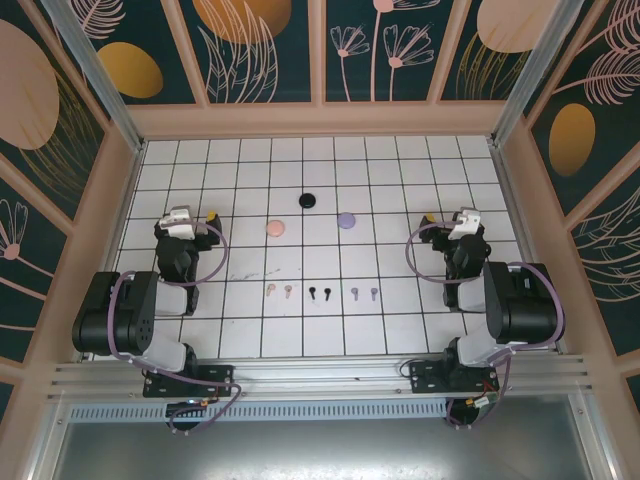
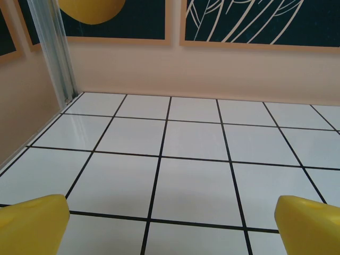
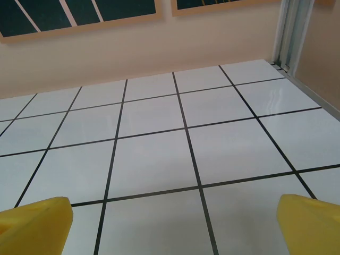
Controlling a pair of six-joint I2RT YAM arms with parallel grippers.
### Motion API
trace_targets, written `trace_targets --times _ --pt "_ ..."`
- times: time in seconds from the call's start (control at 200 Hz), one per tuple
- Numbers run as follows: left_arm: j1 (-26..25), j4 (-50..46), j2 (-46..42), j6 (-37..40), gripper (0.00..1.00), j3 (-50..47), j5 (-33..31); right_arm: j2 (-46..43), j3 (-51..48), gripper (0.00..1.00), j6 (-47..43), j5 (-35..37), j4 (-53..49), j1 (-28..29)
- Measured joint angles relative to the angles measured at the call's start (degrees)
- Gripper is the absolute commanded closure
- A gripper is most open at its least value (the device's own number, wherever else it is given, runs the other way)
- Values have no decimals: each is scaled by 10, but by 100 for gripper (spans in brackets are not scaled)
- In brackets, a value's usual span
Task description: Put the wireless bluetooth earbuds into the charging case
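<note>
The earbuds lie in a row on the white tiled floor, in pairs: pink (image 1: 279, 291), black (image 1: 319, 293) and lavender (image 1: 364, 293). Farther back sit three round charging cases: pink (image 1: 275, 228), black (image 1: 308, 201) and lavender (image 1: 346, 220). My left gripper (image 1: 188, 214) hangs at the left, well clear of the buds, open and empty. In the left wrist view its yellow fingers (image 2: 33, 223) frame bare tiles. At the right, my right gripper (image 1: 455, 216) is likewise open and empty. Its yellow fingers (image 3: 34, 220) stand wide apart over bare tiles.
Peach walls with dark floral panels (image 1: 260, 50) enclose the floor on three sides. Metal corner posts (image 2: 53, 48) (image 3: 292, 32) stand at the back corners. An aluminium rail (image 1: 320, 375) carries both arm bases at the near edge.
</note>
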Motion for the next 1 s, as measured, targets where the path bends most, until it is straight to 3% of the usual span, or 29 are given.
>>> trace_targets --times 0.956,1.001 --pt "0 -1 0 0 1 0 0 0 0 1 0 -7 0 -1" --pt "0 -1 0 0 5 0 0 0 0 3 0 -8 0 -1"
